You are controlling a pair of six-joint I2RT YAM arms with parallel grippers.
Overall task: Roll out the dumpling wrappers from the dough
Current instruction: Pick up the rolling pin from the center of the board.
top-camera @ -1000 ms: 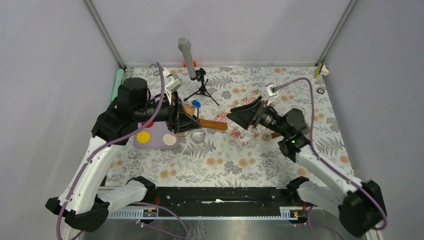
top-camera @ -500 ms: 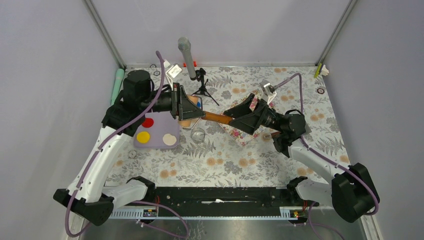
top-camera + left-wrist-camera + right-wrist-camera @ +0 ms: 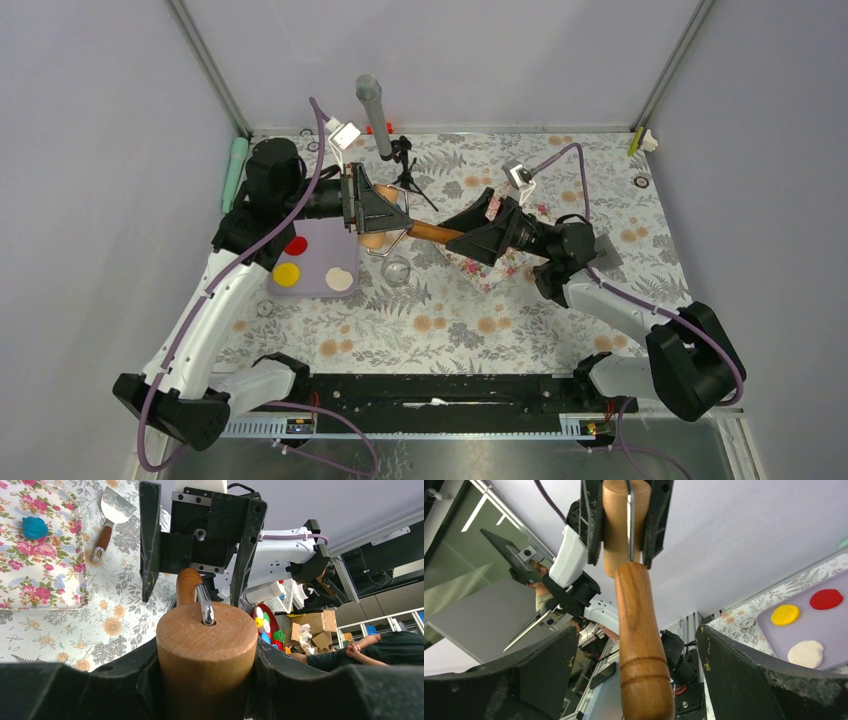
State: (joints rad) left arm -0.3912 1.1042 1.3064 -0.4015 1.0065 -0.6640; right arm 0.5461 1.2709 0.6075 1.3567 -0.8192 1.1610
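My left gripper point(image 3: 383, 222) is shut on the drum of the wooden roller point(image 3: 207, 647) and holds it off the table. The roller's handle point(image 3: 432, 233) points at my right gripper point(image 3: 455, 238). In the right wrist view the handle point(image 3: 640, 645) lies between the right gripper's point(image 3: 636, 640) open fingers, with gaps on both sides. The dough, a small blue lump point(image 3: 34, 527), sits on the floral pink mat point(image 3: 30, 580); in the top view it is hidden. Flat discs like dumpling wrappers are in view.
A purple tray point(image 3: 312, 262) with red, yellow and white discs lies left of centre. A small glass cup point(image 3: 397, 269) lies beside it. A microphone on a tripod point(image 3: 373, 112) stands at the back. A scraper point(image 3: 109, 515) lies beyond the mat.
My left gripper has lifted the roller and swung it toward the back. My right gripper has moved left, and its open fingers now straddle the handle.
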